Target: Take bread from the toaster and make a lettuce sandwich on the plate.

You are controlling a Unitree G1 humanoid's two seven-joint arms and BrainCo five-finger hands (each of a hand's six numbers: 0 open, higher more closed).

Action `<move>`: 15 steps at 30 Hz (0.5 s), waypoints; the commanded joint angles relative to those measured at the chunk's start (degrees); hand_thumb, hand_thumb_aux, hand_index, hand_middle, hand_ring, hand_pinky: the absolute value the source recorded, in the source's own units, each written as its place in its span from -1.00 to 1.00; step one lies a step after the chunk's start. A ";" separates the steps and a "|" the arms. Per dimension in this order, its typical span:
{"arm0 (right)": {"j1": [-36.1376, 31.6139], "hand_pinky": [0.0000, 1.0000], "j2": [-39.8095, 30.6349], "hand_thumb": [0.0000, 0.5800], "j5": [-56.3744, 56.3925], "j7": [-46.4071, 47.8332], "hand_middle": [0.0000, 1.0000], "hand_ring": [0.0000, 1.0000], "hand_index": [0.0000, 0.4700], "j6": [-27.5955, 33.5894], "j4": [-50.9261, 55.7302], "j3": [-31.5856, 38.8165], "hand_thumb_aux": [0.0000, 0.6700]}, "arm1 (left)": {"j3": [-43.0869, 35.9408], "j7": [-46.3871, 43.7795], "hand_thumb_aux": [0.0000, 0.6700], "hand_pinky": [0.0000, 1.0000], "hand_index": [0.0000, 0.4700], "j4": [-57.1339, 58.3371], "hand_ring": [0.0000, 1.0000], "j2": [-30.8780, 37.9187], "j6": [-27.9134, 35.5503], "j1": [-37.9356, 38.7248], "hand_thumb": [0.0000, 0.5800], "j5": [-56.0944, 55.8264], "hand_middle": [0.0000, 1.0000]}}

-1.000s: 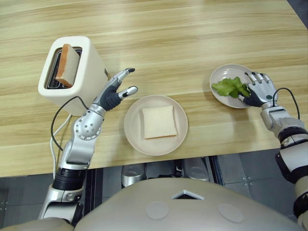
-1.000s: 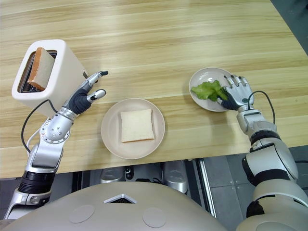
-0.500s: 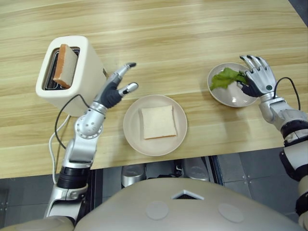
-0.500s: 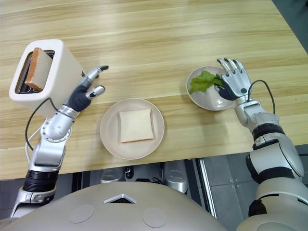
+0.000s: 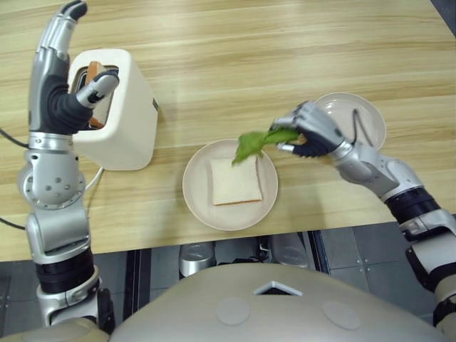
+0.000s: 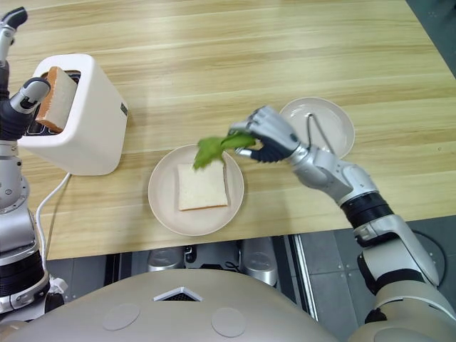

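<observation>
We have the right robot hand (image 5: 311, 135) pinched shut on the lettuce (image 5: 254, 144), holding it in the air over the far right rim of the plate (image 5: 194, 199). The leaf hangs out to the left of the fingers, tip above the middle of the far edge of the bread slice (image 5: 234, 182), which lies flat in the middle of the plate. We can't tell for sure whether leaf and bread touch; it looks like a gap. The small plate (image 5: 365, 114) sits just behind and right of that hand on the tabletop (image 5: 235, 50). The left robot hand (image 5: 63, 100) is up at the toaster (image 5: 128, 125), fingers spread wide and holding nothing, thumb just beside the second slice (image 6: 55, 96), which stands tilted in the slot. The toaster stands left of the plate, and its white cord (image 6: 48, 199) runs off the near edge.
</observation>
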 commanded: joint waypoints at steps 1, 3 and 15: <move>1.48 1.00 1.05 1.00 10.06 12.33 1.00 1.00 0.96 0.16 -3.78 2.05 1.00 | 1.38 2.63 -1.00 -1.00 -1.00 6.23 -1.00 3.34 1.83 1.78 -1.00 9.11 -1.00; 1.97 1.00 2.25 1.00 15.04 18.16 1.00 1.00 0.96 1.62 -5.09 3.16 1.00 | 0.62 3.60 -1.00 -1.00 -1.00 8.54 -1.00 3.72 2.09 2.95 -1.00 11.19 -1.00; 2.51 1.00 9.87 1.00 7.19 29.48 1.00 1.00 0.96 4.75 5.14 4.12 1.00 | -2.39 5.68 -1.00 -1.00 -1.00 14.72 -1.00 3.79 2.03 2.87 -1.00 13.05 -1.00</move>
